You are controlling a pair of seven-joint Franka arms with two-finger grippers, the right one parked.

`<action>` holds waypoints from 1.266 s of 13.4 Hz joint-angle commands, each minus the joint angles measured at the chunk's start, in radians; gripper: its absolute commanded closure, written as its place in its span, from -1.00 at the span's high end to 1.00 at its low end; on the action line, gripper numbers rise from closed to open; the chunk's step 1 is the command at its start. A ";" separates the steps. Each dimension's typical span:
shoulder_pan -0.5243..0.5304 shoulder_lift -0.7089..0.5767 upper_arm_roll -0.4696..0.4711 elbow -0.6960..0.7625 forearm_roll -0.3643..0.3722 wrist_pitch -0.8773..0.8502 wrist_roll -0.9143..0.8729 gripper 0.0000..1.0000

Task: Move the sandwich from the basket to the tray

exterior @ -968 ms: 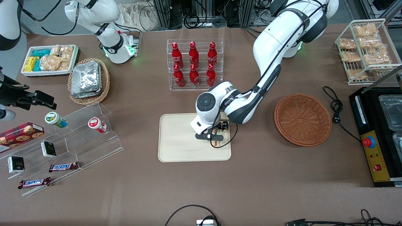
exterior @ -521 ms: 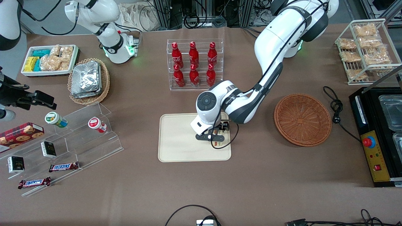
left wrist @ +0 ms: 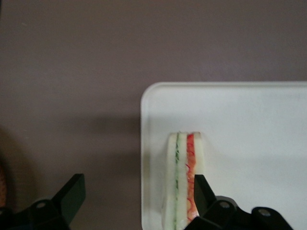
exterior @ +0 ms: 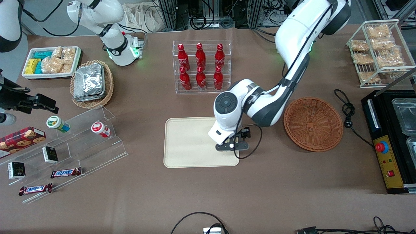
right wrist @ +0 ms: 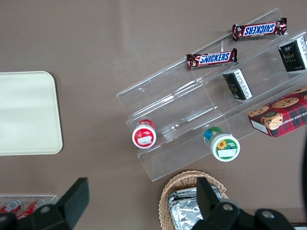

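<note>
the sandwich (left wrist: 184,177) lies on the tray (exterior: 188,143), at the tray end nearest the empty basket (exterior: 313,124). the left gripper (left wrist: 136,201) hangs above it, fingers (left wrist: 72,194) spread apart and holding nothing, one over the brown table (exterior: 276,182).

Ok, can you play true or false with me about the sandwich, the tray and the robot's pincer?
1. The sandwich is on the tray. True.
2. The sandwich lies in the middle of the tray. False: it sits close to the tray's corner and edge.
3. The pincer is squeezing the sandwich. False: it is open, with one finger over the bare table and the other at the sandwich's side.
4. The basket has nothing in it. True.
5. The basket sits on the tray. False: it sits on the table beside the tray, toward the working arm's end.
</note>
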 commanded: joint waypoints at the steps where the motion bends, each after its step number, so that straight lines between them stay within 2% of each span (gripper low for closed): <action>1: 0.010 -0.078 0.040 -0.009 0.009 -0.041 -0.043 1.00; 4: 0.092 -0.149 0.046 -0.002 0.001 -0.136 -0.028 1.00; 7: 0.155 -0.204 0.045 0.002 -0.008 -0.159 -0.019 1.00; 9: 0.211 -0.239 0.045 0.003 -0.031 -0.184 0.051 1.00; 13: 0.329 -0.320 0.046 0.008 -0.136 -0.263 0.275 1.00; 17: 0.364 -0.402 0.055 -0.012 -0.134 -0.323 0.429 1.00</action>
